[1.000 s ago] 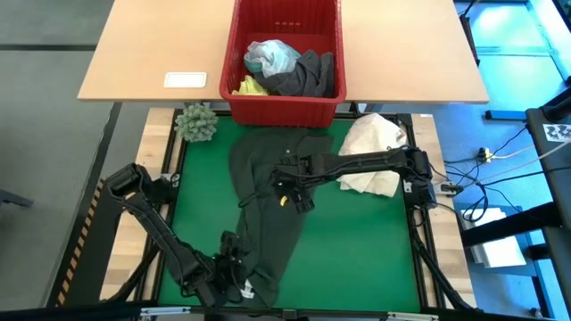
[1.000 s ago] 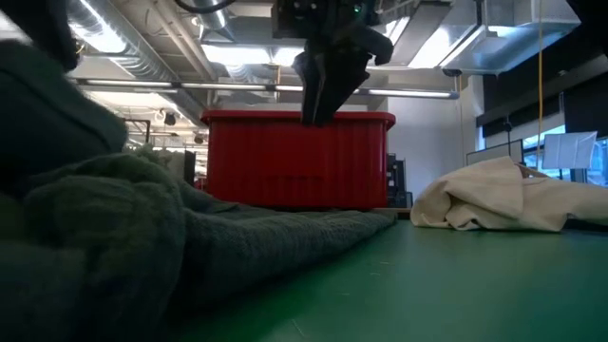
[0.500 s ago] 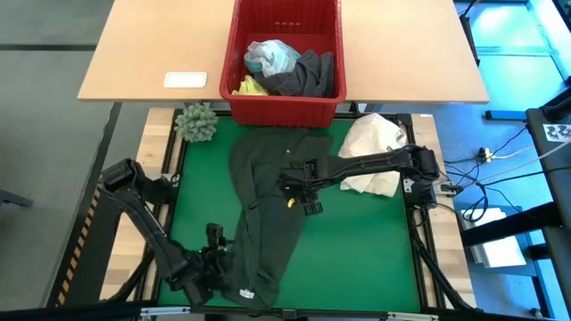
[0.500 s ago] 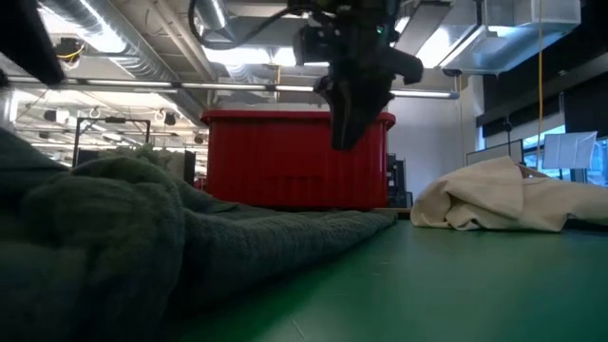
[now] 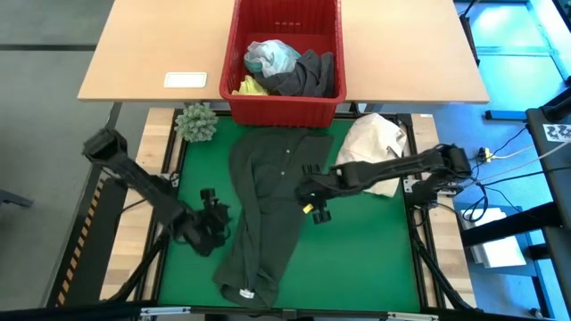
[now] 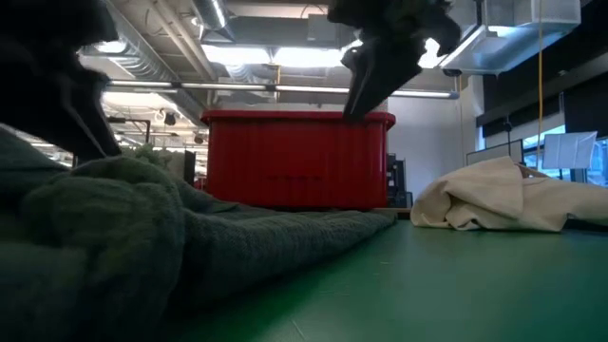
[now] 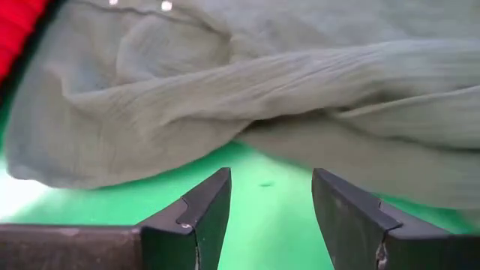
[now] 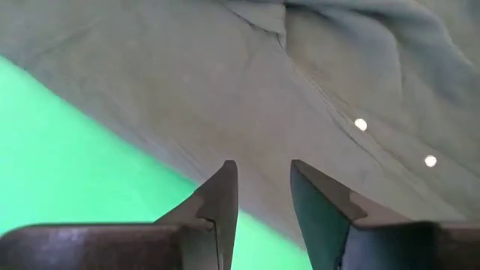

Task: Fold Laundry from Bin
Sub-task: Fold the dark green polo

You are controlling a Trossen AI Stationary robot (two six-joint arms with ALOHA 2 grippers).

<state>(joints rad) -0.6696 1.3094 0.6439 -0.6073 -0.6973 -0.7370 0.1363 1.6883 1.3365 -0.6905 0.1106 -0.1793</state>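
Behind the red bin [image 6: 297,160], laundry [image 5: 285,69] stays unseen at table height.

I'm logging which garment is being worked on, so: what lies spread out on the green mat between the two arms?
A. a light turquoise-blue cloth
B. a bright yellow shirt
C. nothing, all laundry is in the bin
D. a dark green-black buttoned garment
D: the dark green-black garment lies stretched along the green mat, while the yellow and turquoise pieces sit in the red bin.
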